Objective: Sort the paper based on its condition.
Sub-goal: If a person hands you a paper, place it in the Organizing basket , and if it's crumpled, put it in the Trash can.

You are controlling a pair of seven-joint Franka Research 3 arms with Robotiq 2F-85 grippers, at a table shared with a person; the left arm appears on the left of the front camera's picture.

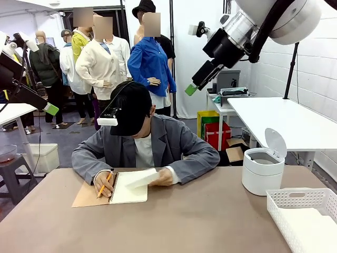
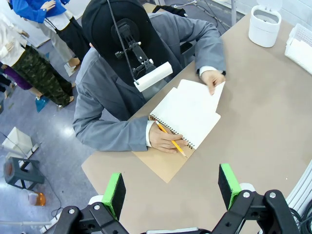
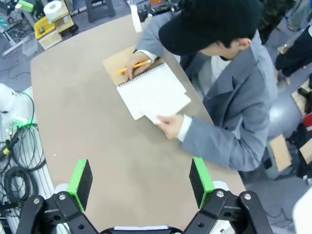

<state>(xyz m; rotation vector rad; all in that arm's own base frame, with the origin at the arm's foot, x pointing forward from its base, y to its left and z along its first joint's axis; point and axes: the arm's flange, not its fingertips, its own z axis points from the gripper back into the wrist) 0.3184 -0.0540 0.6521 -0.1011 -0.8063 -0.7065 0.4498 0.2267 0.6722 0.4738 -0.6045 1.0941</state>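
Read as pre-sort, nothing ready to pick yet. Saw left gripper [image 2: 171, 185] and right gripper [image 3: 140, 176] high above the table, jaws spread wide, holding nothing. Counted one sheet of paper [image 1: 141, 178] raised in the person's hand [image 1: 162, 178] over one notebook [image 1: 129, 194], one pencil [image 1: 104, 185], one bin [image 1: 262, 174] (lid up), one basket [image 1: 295, 196]. Next probably needed the sheet freed, then an edge pinch.
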